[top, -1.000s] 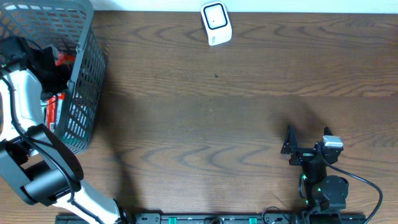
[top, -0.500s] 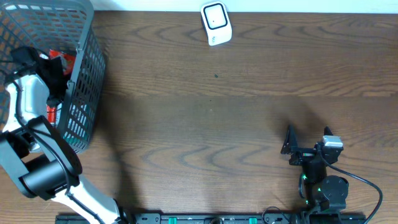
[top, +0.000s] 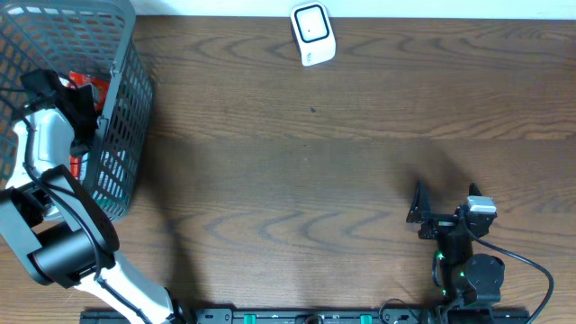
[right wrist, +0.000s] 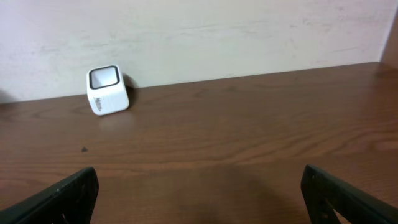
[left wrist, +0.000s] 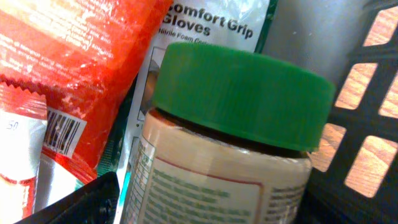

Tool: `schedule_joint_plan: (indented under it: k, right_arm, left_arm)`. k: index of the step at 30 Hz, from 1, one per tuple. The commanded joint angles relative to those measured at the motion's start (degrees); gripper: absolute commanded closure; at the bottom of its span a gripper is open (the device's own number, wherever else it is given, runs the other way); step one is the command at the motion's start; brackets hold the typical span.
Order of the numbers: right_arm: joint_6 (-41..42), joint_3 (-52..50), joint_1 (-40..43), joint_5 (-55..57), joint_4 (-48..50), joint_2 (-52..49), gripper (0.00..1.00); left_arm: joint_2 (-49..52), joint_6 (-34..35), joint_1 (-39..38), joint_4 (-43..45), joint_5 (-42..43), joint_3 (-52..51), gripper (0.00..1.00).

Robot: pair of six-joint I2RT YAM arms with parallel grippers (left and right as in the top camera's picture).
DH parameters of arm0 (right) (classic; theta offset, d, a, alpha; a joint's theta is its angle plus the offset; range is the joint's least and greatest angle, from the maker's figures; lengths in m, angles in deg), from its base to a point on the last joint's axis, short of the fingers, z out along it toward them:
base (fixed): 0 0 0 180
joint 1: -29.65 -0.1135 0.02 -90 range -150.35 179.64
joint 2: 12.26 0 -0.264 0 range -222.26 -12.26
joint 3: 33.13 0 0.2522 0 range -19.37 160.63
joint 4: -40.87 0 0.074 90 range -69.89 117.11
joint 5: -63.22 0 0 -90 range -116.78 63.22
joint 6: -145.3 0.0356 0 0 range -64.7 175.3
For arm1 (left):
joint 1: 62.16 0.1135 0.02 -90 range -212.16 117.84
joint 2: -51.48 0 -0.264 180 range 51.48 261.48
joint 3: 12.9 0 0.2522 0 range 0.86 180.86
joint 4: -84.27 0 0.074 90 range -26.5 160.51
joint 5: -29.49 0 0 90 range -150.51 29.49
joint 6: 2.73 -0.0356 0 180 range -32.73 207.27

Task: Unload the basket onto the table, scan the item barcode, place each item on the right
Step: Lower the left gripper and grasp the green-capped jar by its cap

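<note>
A jar (left wrist: 224,174) with a green lid (left wrist: 242,93) and a pale printed label lies in the grey basket (top: 126,117) at the far left. It fills the space between the jaws of my left gripper (left wrist: 211,211), which are open around it; the black left finger (left wrist: 74,202) shows beside it. From overhead, my left gripper (top: 79,101) is down inside the basket and the jar is hidden under it. The white scanner (top: 312,33) stands at the table's back edge, also seen as the scanner (right wrist: 107,90). My right gripper (top: 445,200) rests open near the front right; my right gripper (right wrist: 205,186) holds nothing.
Behind the jar lie a red bag (left wrist: 68,56) carrying a barcode (left wrist: 64,132) and a pack of gloves (left wrist: 211,25). The basket's mesh wall (left wrist: 367,112) stands close on the jar's right. Brown wooden table (top: 306,180) stretches between basket and right arm.
My left arm has shifted a little inside the basket, and its jaws have narrowed around the jar. The right arm and the scanner have not moved.
</note>
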Motion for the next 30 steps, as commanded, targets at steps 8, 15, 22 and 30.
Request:
schedule_joint_plan:
  k: [8,15,22,30]
  right_arm:
    - [-0.2,0.0,-0.2,0.0,-0.2,0.1,0.01]
    - [-0.2,0.0,-0.2,0.0,-0.2,0.1,0.01]
    - [-0.2,0.0,-0.2,0.0,-0.2,0.1,0.01]
    - [-0.2,0.0,-0.2,0.0,-0.2,0.1,0.01]
  left_arm:
    - [2.0,-0.1,0.3,0.0,-2.9,-1.2,0.31]
    - [-1.9,2.1,0.4,-0.4,-5.9,1.5,0.34]
    - [-11.9,3.0,0.3,1.7,-8.7,1.6,0.41]
    - [-24.7,7.8,0.3,5.6,-11.2,1.6,0.41]
